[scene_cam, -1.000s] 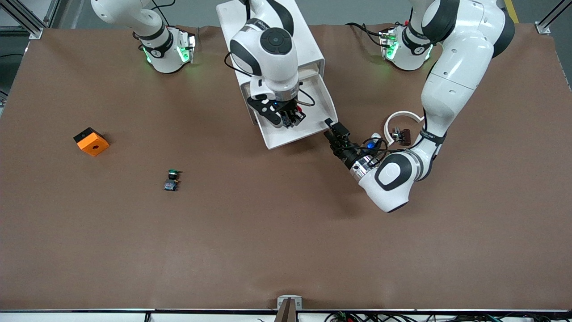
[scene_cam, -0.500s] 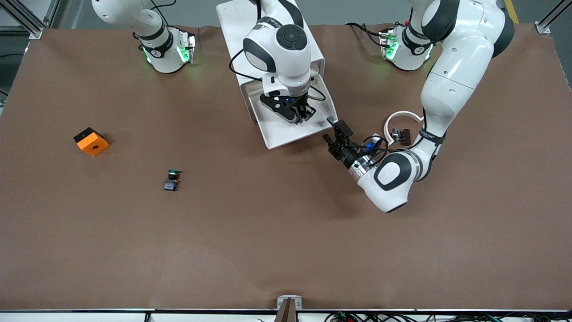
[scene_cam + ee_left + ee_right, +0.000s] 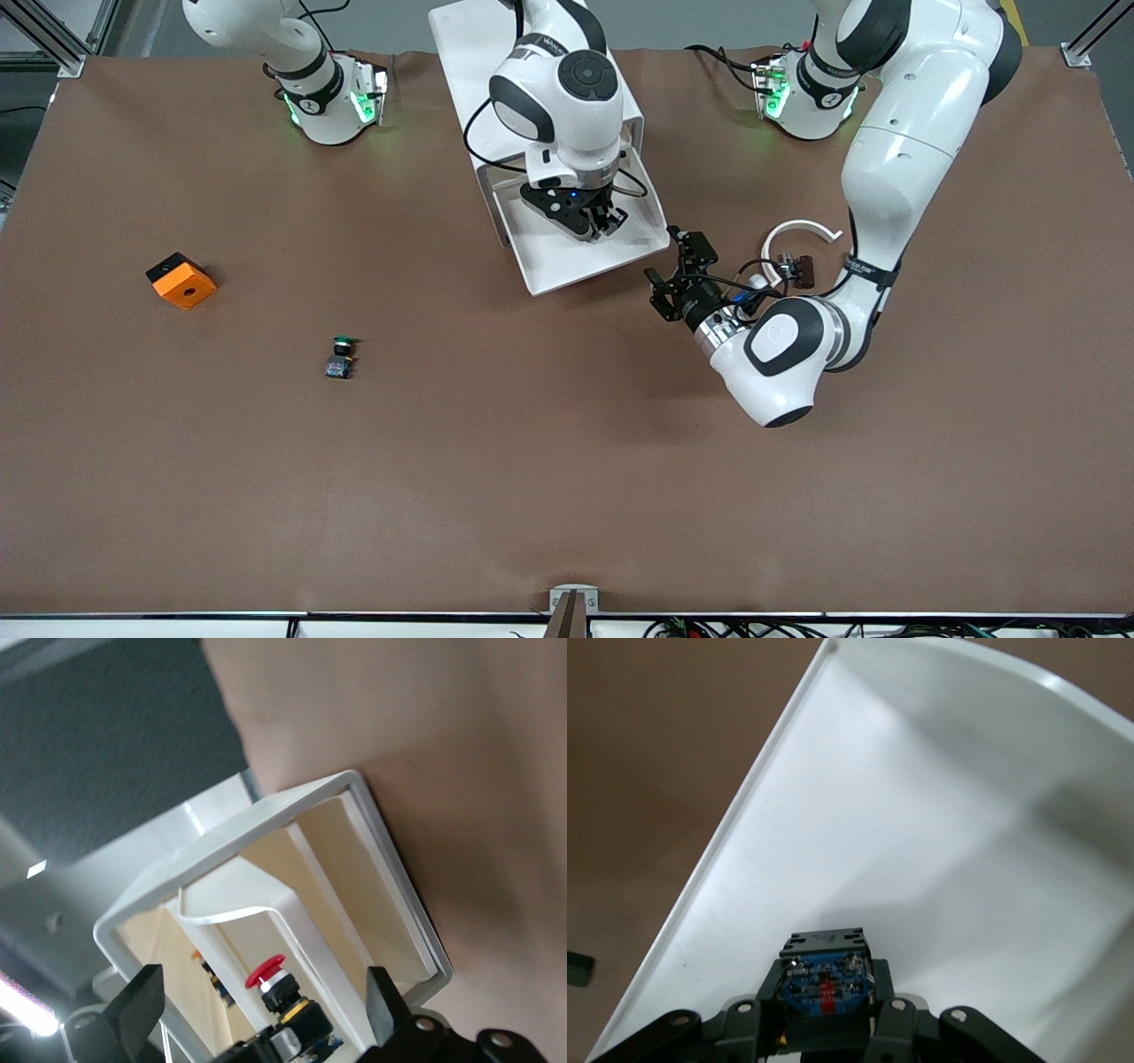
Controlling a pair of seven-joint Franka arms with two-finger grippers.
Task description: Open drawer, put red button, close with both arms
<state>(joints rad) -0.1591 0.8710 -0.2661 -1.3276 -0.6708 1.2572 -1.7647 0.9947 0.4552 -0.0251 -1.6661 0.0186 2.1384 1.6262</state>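
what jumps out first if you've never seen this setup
The open white drawer between the arms' bases, with the right gripper over its tray, shut on the red button. Beside the drawer's front corner, the left gripper hangs open. Toward the right arm's end lie an orange cube and a green button.

An orange cube (image 3: 181, 280) lay at the frame's middle left. A green-capped button (image 3: 340, 355) stood lower and toward centre, well apart from it. A white ring piece (image 3: 797, 232) sat right of centre on the brown table (image 3: 532, 478).
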